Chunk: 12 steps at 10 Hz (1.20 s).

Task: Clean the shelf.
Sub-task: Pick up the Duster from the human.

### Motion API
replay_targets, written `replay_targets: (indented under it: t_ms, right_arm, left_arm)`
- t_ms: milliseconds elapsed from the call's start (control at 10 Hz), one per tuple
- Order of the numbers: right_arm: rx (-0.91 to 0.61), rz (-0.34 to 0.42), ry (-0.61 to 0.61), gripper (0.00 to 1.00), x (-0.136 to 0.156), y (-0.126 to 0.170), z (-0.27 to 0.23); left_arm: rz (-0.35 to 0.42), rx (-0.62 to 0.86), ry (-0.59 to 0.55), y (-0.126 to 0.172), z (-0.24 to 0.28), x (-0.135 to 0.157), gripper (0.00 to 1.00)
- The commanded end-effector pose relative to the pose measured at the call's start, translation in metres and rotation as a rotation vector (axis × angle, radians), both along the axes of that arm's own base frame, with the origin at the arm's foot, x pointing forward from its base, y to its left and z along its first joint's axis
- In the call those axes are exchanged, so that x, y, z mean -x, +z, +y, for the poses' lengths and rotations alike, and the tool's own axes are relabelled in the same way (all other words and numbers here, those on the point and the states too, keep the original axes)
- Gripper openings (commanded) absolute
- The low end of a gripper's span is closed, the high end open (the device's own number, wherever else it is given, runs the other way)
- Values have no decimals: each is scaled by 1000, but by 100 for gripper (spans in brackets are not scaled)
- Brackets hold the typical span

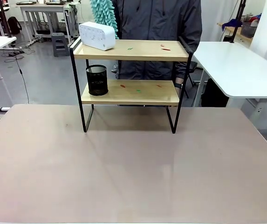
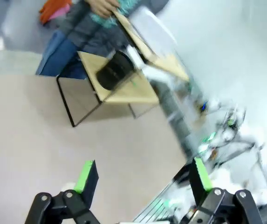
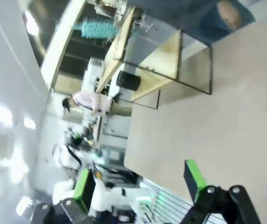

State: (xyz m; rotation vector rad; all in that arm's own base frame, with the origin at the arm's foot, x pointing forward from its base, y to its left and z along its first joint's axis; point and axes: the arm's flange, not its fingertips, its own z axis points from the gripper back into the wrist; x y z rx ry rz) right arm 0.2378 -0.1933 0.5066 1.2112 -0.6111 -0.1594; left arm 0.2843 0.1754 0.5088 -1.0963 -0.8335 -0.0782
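The shelf point(image 1: 138, 50) at the counter's point(image 1: 133, 172) twelve o'clock carries a white box point(image 1: 97, 35), mesh cup point(image 1: 97, 80) and scraps point(image 1: 165, 48), so the left pincer point(image 2: 143, 171) and right pincer point(image 3: 138, 176) hang wide and empty, seemingly ready to clear it.

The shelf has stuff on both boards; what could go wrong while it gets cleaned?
The white box sits at the left end of the shelf, near the edge; a sweep could push it off. The black mesh cup looks light and might tip. The small red and green scraps could scatter onto the tabletop.
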Motion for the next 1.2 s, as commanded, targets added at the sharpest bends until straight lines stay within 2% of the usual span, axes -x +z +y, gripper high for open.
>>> replay_targets:
  t_ms: [0,100,200,1100]
  right_arm:
    - [-91,110,-81,100,-9,-100,37]
    - [-48,180,-140,100,-14,-113,40]
    - [-63,76,-68,100,-4,-41,-26]
    - [-63,76,-68,100,-4,-41,-26]
  left_arm:
    - [81,186,68,-112,-17,10,100]
    - [135,218,99,-124,-15,6,100]
    - [52,111,64,-48,35,-1,100]
    - [52,111,64,-48,35,-1,100]
